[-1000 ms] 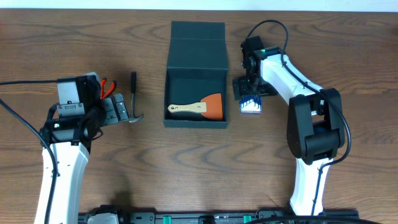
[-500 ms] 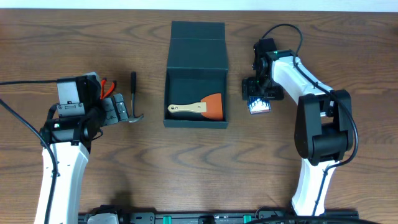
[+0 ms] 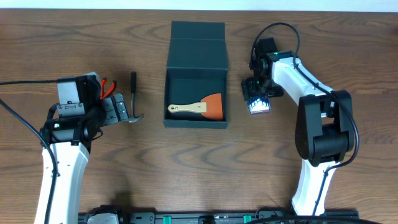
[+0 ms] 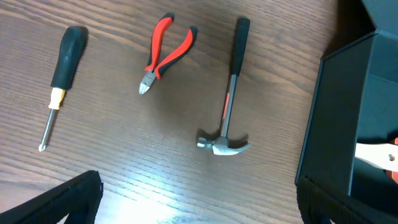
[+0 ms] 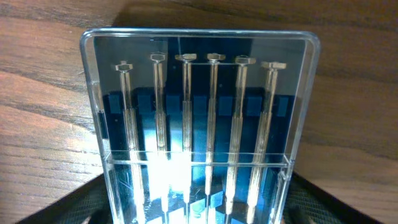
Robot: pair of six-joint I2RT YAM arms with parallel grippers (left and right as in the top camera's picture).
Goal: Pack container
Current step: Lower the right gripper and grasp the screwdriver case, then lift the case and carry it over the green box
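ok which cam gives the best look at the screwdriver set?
Right wrist: the clear screwdriver set case fills the frame, six drivers countable in a row. Overhead shows it small and glary at the right pincer, right of the container. Left wrist doesn't show it.

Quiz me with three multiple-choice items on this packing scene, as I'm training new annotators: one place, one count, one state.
1. Where is the hammer relative to the container? A) inside it B) on the table to its left C) on its lid
2. How many drivers are in the clear case? A) four B) six C) nine
3. The container's lid is: A) open B) shut C) missing
Answers: B, it lies on wood beside the pliers; B, six shafts show in the right wrist view; A, it lies back, the scraper visible inside.
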